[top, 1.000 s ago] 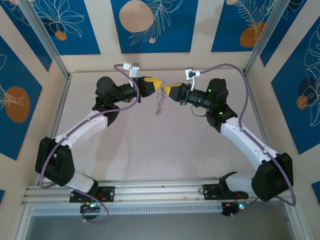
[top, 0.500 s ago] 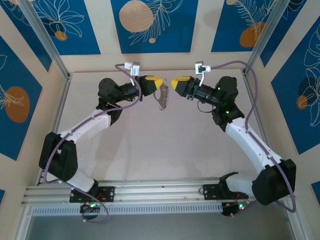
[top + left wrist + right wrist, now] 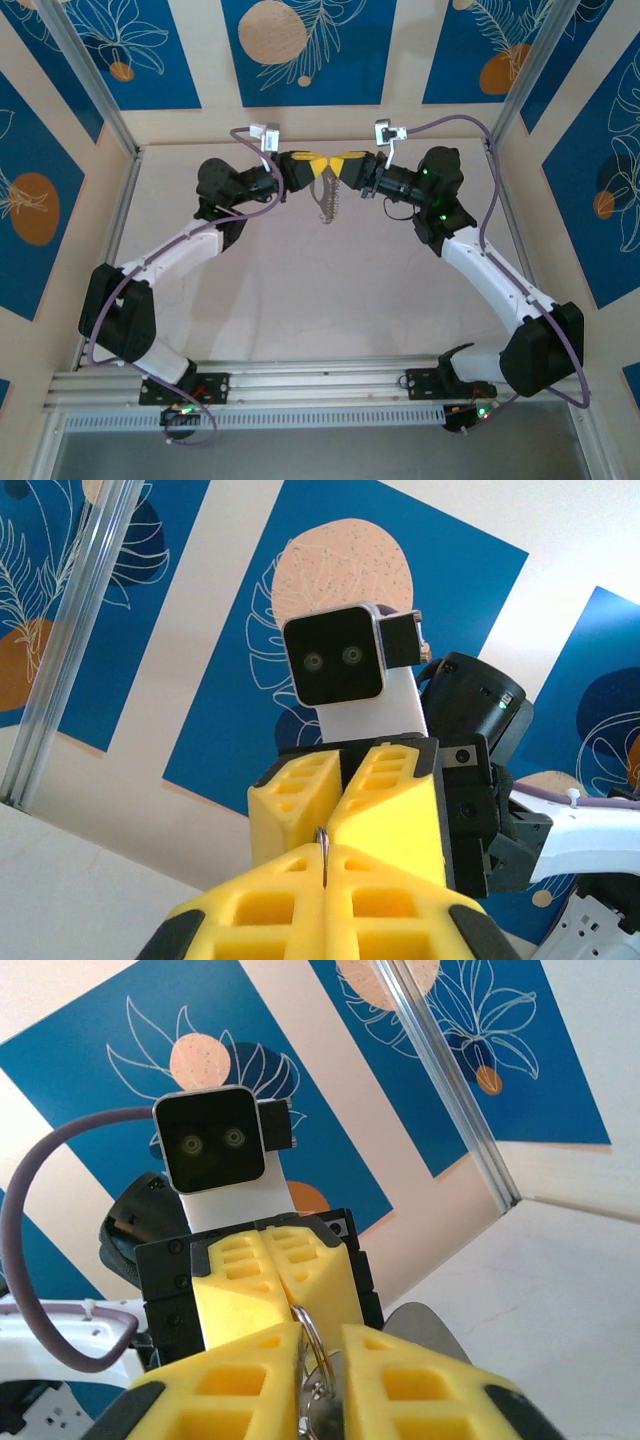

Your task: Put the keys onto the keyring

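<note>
Moved: the right gripper [image 3: 337, 167] has swung back in across the gap seen half a second ago and now meets the left gripper [image 3: 321, 167] tip to tip. The left arm has barely shifted.
Left gripper: jaws pressed fully together, pinching the thin wire of the keyring [image 3: 323, 852] at its upper end, as seen from the left wrist.
Right gripper: yellow fingers drawn in to a narrow slot with the ring's loop caught in it, as seen from the right wrist. It closes on the ring from the opposite side.
Keyring: hanging in the air beneath the two meeting tips, clear of the worktop [image 3: 300, 290], above its middle and near the far edge.
Keys: small silvery pieces [image 3: 328, 205] strung on the ring, dangling as a fringe below the grippers. Single keys are too small to tell apart.
</note>
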`<control>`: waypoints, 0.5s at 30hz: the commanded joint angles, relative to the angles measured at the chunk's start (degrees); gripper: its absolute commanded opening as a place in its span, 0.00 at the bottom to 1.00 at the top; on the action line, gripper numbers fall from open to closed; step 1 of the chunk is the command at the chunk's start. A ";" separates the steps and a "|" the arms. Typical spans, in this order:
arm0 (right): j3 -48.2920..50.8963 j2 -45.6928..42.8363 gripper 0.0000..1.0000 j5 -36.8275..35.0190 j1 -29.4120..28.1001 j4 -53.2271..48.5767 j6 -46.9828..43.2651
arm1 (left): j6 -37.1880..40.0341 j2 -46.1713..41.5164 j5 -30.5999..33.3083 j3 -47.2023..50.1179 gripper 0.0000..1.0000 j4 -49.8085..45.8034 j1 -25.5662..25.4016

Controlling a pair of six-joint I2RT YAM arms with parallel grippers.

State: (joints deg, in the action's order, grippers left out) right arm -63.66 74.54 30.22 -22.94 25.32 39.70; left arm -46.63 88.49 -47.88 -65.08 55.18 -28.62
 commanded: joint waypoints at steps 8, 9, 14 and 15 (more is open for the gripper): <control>-5.16 -0.38 0.00 0.90 0.10 -7.54 -6.31 | 1.21 0.21 -1.52 -1.34 0.02 0.20 -0.53; -6.79 -0.22 0.00 1.13 0.36 -11.01 -8.39 | 2.20 0.06 -1.74 -1.50 0.13 -1.32 -0.43; -19.22 2.97 0.00 3.74 0.90 -34.97 -22.12 | 6.38 -1.21 -2.89 -1.50 0.57 -6.25 1.27; -21.04 3.72 0.00 3.95 0.83 -38.69 -24.40 | 7.10 -1.44 -3.17 -1.63 0.60 -7.40 1.65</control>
State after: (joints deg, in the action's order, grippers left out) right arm -79.37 77.23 32.36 -22.28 1.45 25.56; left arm -42.85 88.62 -48.80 -65.21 50.78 -27.97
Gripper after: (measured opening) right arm 0.063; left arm 0.575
